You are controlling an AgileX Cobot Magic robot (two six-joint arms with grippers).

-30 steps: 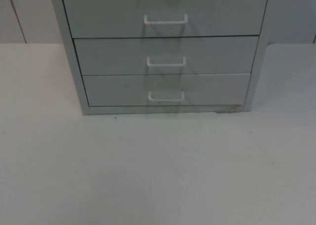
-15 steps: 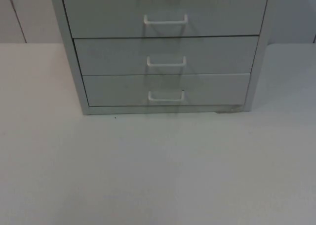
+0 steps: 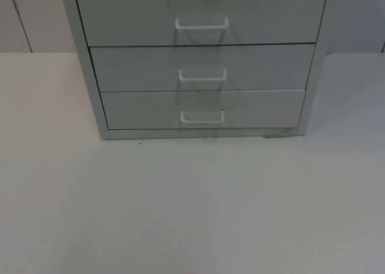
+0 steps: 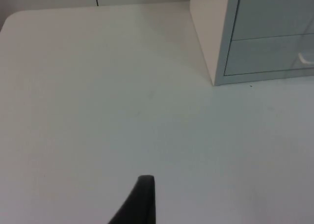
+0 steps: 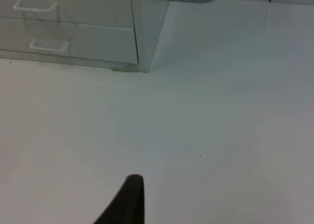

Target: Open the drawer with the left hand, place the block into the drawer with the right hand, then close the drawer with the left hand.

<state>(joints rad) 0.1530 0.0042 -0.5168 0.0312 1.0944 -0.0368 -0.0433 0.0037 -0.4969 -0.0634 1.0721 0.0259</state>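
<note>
A grey drawer cabinet (image 3: 84,76) stands at the back of the white table (image 3: 192,208). Three of its drawers are in sight, each shut, with white handles: upper (image 3: 201,26), middle (image 3: 203,77) and bottom (image 3: 202,119). I see no block. My left gripper (image 4: 142,204) hangs over bare table in front of and to the left of the cabinet (image 4: 211,37). My right gripper (image 5: 125,202) hangs over bare table in front of and to the right of the cabinet (image 5: 147,22), whose two lower handles (image 5: 49,46) show there.
The grey partition wall (image 3: 30,15) runs behind the cabinet. Bare white table top lies in front of the cabinet and on both sides of it. A small dark speck (image 3: 141,143) lies near the cabinet's front left foot.
</note>
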